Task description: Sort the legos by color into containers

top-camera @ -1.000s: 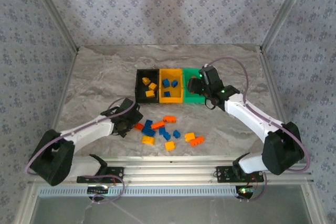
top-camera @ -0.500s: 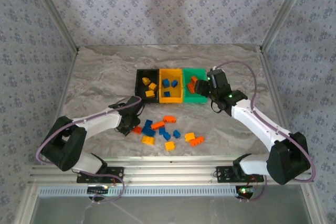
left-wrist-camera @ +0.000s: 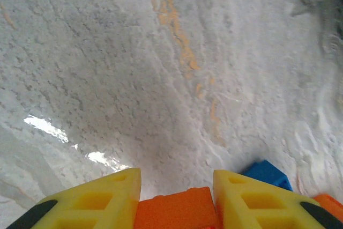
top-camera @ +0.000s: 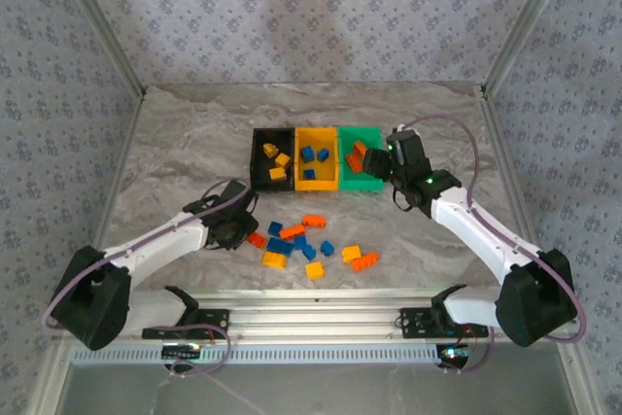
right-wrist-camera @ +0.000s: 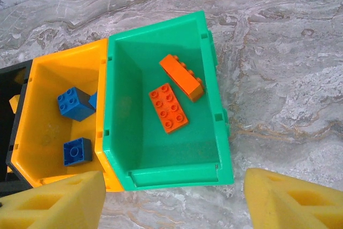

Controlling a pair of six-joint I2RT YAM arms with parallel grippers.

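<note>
My left gripper [top-camera: 245, 233] is low on the table at the left edge of the loose legos, shut on a red-orange lego [left-wrist-camera: 174, 210] that sits between its yellow fingers [left-wrist-camera: 107, 197]. A blue lego [left-wrist-camera: 265, 174] lies just right of it. Three joined containers stand mid-table: black [top-camera: 255, 167] with yellow legos, yellow-orange [top-camera: 317, 185] with blue legos [right-wrist-camera: 74, 103], and green [right-wrist-camera: 177, 175] with two red-orange legos [right-wrist-camera: 168, 107]. My right gripper [right-wrist-camera: 174, 207] hovers open and empty over the green container's near right corner [top-camera: 387, 164].
Several loose legos in blue [top-camera: 275, 245], yellow [top-camera: 274, 259] and red-orange [top-camera: 364, 261] are scattered on the marble table [top-camera: 175, 162] in front of the containers. Patterned walls and metal frame posts enclose the table on three sides.
My left gripper has closed on the red-orange lego at the pile's left edge. My right gripper has shifted slightly to the right above the green container.
</note>
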